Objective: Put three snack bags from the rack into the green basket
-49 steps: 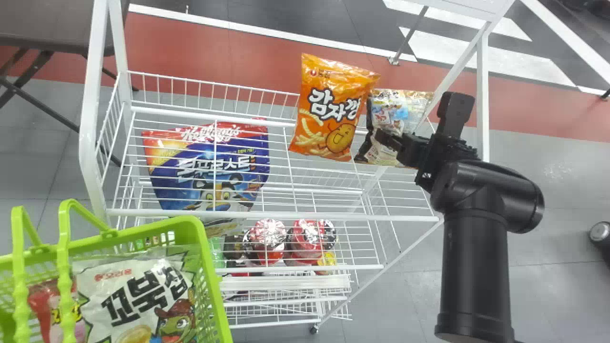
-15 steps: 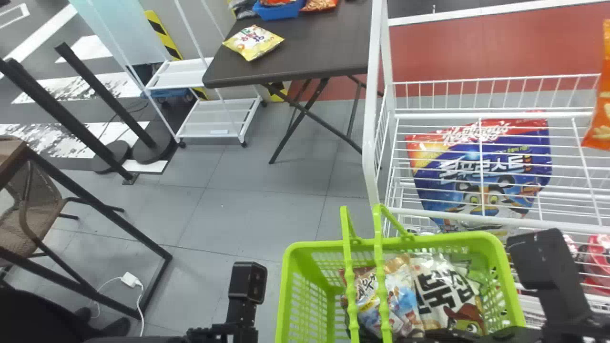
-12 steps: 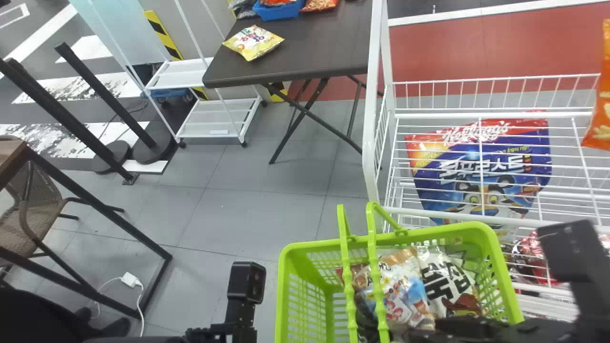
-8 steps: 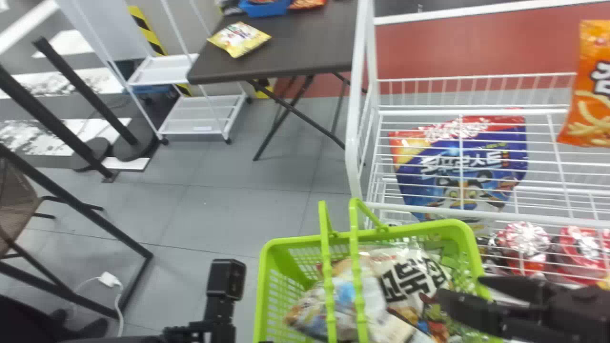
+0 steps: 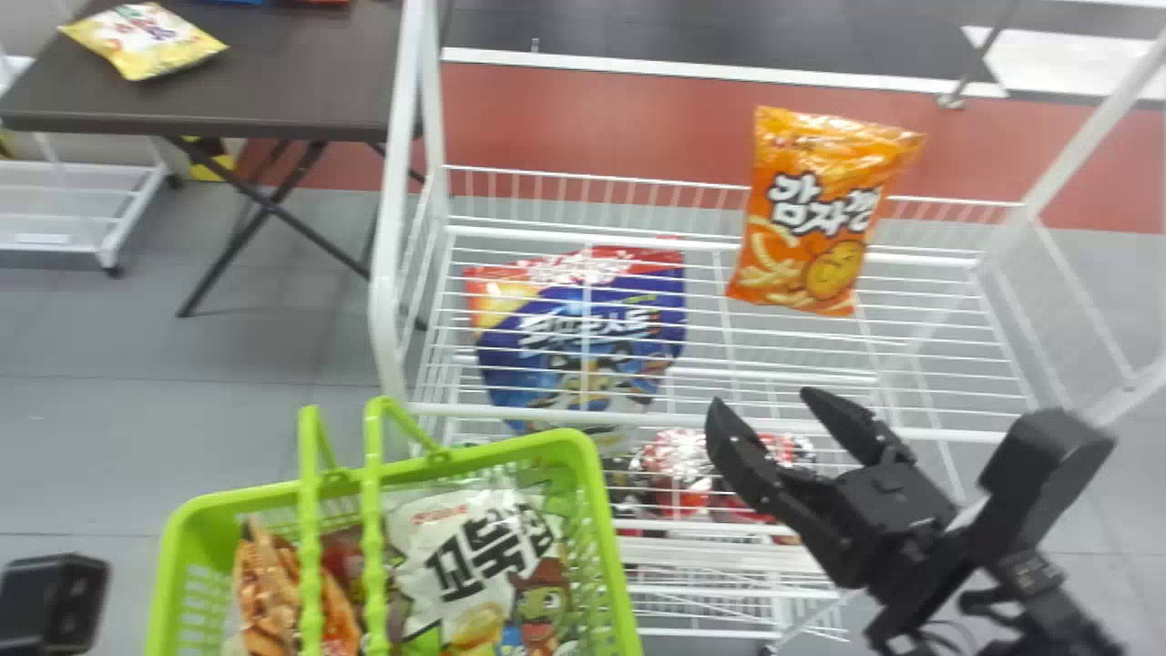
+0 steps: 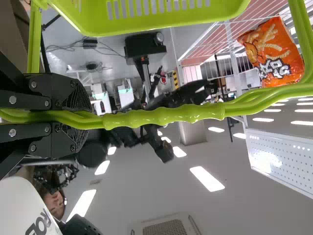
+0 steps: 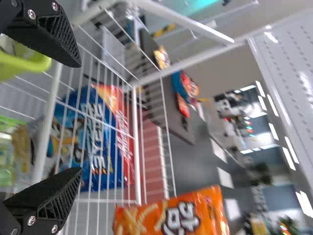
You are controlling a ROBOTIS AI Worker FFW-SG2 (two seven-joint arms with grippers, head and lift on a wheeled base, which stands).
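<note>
Downward head view, wrist close-ups, rack (image 5: 383, 273) seemingly shared

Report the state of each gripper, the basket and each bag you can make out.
Right gripper: open, nothing between its fingers
Left gripper: closed on the basket handles
Green basket: held, handles up, bags inside
White snack bag: in the basket, face up
Orange-brown snack bag: in the basket
Orange snack bag: upright on the rack
Blue cereal bag: on the rack
Yellow snack bag: lying on the table
</note>
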